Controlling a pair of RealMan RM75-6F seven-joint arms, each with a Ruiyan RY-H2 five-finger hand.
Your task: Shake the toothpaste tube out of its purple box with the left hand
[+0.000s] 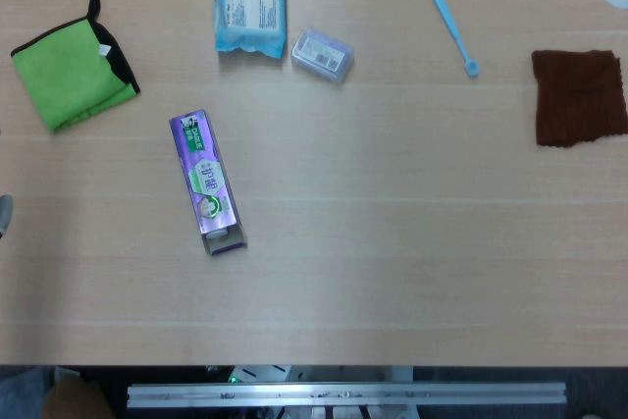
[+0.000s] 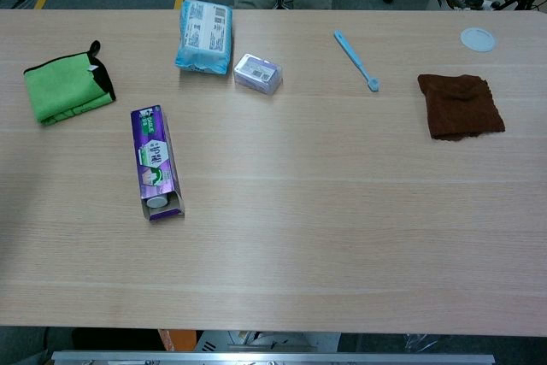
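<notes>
neither hand is in view, so their state cannot be told and no place can be given relative to them. the purple box [image 2: 155, 162] lies flat on the table [image 2: 342, 237], its open end toward the robot with the toothpaste tube [image 2: 157, 202] cap showing. it is likely light, crushable card; grip the long sides near the closed far end.

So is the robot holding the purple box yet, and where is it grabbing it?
No, nothing is held. The purple box lies alone on the table, and neither hand shows.
</notes>
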